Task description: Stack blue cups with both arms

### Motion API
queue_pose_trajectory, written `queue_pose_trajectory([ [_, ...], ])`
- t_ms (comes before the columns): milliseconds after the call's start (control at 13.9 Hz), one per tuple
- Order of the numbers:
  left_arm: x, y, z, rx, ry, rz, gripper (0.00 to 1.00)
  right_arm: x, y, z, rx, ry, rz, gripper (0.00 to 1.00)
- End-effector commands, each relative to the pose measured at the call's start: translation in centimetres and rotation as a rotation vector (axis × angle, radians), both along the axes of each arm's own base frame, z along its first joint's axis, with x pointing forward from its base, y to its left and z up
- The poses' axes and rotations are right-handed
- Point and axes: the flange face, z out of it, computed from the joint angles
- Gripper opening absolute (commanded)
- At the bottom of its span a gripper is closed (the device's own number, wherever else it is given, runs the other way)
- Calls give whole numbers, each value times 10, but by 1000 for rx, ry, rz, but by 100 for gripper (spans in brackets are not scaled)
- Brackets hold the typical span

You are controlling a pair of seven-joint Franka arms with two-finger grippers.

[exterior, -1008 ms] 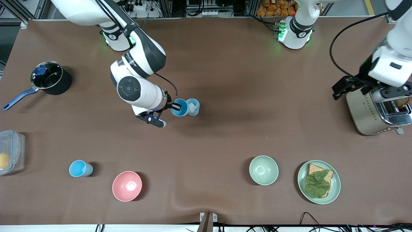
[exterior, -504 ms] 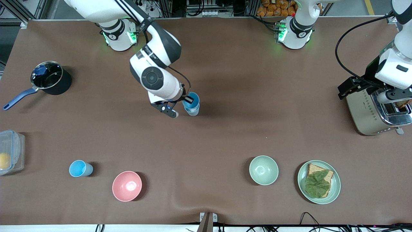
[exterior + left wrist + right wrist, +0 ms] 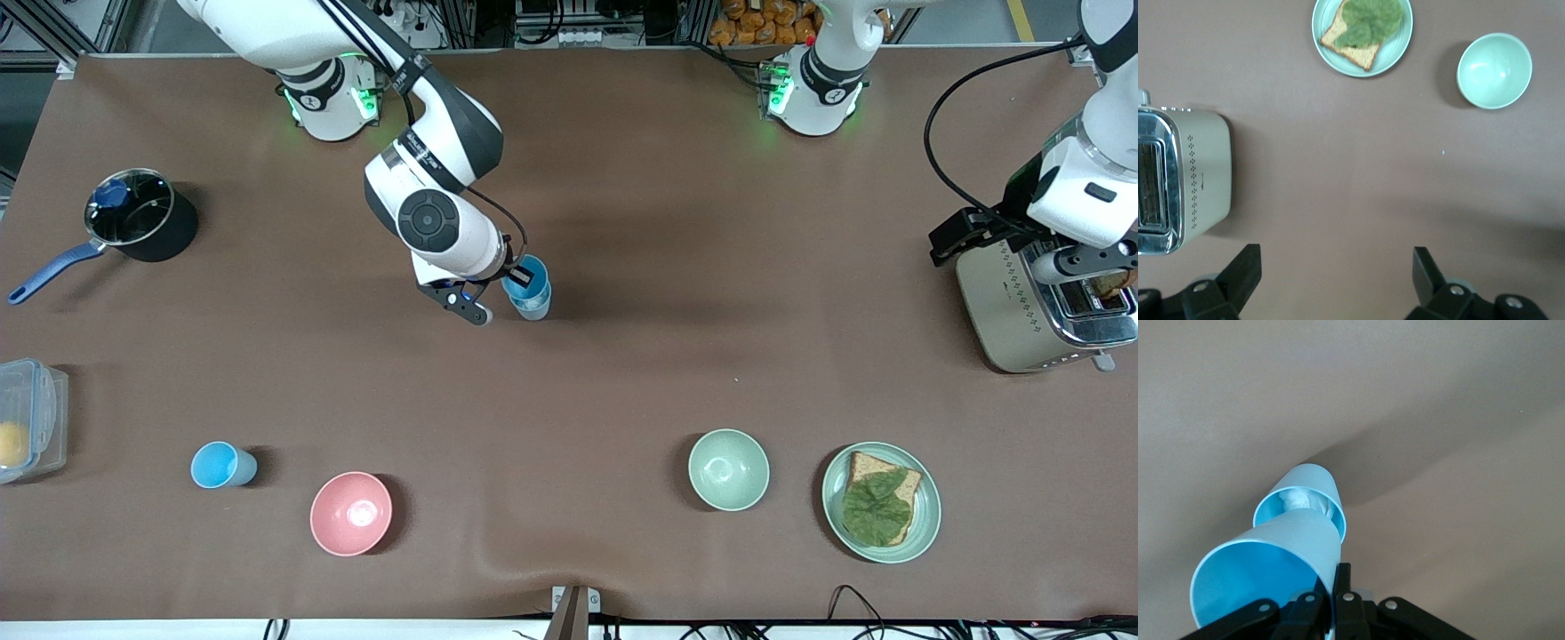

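My right gripper (image 3: 523, 277) is shut on the rim of a bright blue cup (image 3: 518, 286), one finger inside the cup and one outside. The held cup (image 3: 1265, 577) is tilted, and its base is at the mouth of a paler blue cup (image 3: 1331, 500) standing mid-table (image 3: 537, 308) with something white crumpled inside. I cannot tell how far in it sits. Another blue cup (image 3: 222, 465) stands near the front camera, toward the right arm's end. My left gripper (image 3: 953, 238) waits open and holds nothing (image 3: 1336, 267), up beside the toaster (image 3: 1191, 177).
A pink bowl (image 3: 350, 513) stands beside the lone cup. A pale green bowl (image 3: 728, 468) and a plate (image 3: 836, 524) with toast and a leaf stand near the front camera. A black pot (image 3: 142, 216) and a plastic box (image 3: 31, 418) are at the right arm's end.
The right gripper has carried its blue cup from beside the standing cup to over its mouth, then nearly stopped. The left arm has shifted slightly by the toaster.
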Motion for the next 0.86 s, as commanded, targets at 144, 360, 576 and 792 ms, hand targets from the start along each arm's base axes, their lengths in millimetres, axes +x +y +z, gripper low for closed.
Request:
queue_pose_trajectory([
  [144, -8, -1, 3, 13, 24, -1, 100, 1, 0, 0, -18, -6, -23, 100],
  [360, -8, -1, 3, 5, 24, 1, 100, 21, -37, 31, -58, 12, -27, 100],
  [576, -7, 3, 6, 1, 18, 1, 100, 45, -98, 59, -24, -5, 130, 100],
  [792, -7, 0, 9, 1, 12, 1, 100, 72, -189, 82, 35, -6, 294, 100],
])
